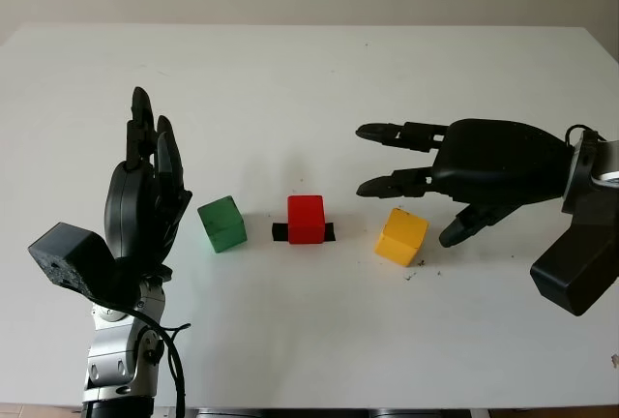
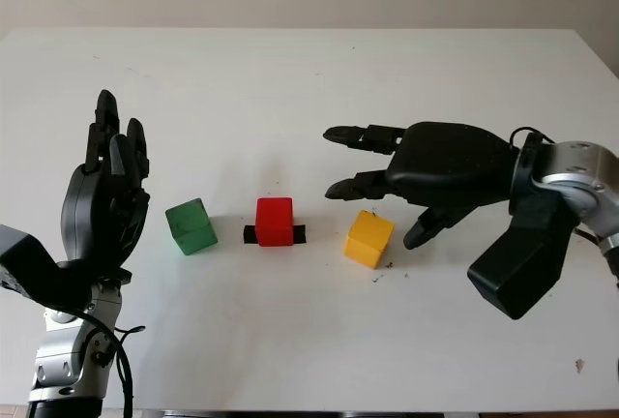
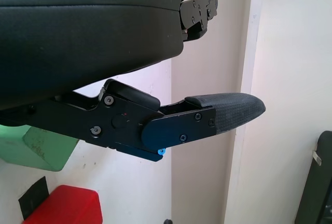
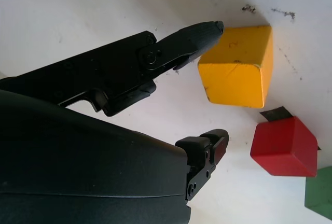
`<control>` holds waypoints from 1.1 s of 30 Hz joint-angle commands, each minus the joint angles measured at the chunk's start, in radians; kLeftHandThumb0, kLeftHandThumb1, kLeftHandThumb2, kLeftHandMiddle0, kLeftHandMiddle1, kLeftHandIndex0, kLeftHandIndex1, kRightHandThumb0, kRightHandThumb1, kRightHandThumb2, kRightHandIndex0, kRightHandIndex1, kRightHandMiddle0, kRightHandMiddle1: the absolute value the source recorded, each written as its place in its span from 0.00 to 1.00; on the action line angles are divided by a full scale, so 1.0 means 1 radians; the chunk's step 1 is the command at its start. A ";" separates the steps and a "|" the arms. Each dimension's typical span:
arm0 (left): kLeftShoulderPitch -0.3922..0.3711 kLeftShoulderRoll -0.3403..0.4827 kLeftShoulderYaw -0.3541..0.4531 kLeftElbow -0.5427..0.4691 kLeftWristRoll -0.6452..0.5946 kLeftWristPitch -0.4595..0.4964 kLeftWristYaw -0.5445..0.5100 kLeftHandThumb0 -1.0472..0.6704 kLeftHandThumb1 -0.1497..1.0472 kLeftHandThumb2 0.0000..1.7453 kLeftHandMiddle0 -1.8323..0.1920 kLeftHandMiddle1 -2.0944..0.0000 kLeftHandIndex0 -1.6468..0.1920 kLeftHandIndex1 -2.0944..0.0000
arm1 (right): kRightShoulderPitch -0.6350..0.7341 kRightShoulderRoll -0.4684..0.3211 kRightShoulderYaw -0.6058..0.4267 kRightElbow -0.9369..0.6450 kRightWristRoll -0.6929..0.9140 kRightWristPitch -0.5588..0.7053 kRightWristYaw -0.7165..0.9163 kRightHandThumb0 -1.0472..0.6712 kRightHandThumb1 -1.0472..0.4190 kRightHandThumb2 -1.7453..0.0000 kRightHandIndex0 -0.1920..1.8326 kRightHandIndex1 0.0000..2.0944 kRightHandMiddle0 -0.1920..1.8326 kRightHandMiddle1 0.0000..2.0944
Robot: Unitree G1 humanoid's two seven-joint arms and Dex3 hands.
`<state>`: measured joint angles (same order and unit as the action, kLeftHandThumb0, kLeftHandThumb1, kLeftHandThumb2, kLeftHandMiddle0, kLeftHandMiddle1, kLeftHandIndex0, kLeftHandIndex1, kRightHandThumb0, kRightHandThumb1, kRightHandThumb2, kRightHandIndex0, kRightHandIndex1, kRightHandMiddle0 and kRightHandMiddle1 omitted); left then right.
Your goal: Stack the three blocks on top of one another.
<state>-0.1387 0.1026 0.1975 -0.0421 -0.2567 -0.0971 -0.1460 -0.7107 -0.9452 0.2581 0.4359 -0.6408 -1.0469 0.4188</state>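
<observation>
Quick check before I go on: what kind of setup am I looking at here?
Probably a lab or test bench, not a home: a bare white table against a plain wall, three coloured blocks, green, red and yellow, in a row, black tape under the red.

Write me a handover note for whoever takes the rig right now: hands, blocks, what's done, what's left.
Right hand: open, holding nothing, fingers above and beside the yellow block.
Left hand: open, raised beside the green block, holding nothing.
Blocks: green, red block, yellow in a row on the table, apart; red sits on a black tape mark.
Done: nothing stacked.
Left: grasp yellow, build all three.
</observation>
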 commanded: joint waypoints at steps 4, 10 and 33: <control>0.008 0.005 0.006 -0.022 -0.004 0.007 0.002 0.18 1.00 0.35 1.00 1.00 1.00 1.00 | -0.004 0.008 0.013 0.009 -0.009 0.000 -0.013 0.26 0.11 0.97 0.03 0.03 0.29 0.07; 0.011 0.008 0.005 -0.026 -0.005 0.008 -0.003 0.18 1.00 0.35 1.00 1.00 1.00 1.00 | 0.002 0.017 0.029 0.018 0.017 0.007 0.004 0.26 0.12 0.97 0.04 0.03 0.31 0.07; 0.017 0.004 0.002 -0.026 -0.001 0.004 0.001 0.18 1.00 0.34 1.00 1.00 1.00 0.99 | -0.005 0.066 0.030 0.111 -0.015 -0.090 -0.111 0.32 0.06 0.97 0.12 0.03 0.31 0.41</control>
<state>-0.1283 0.1029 0.1977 -0.0506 -0.2574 -0.0899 -0.1425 -0.7103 -0.8832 0.2807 0.5406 -0.6540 -1.1266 0.3192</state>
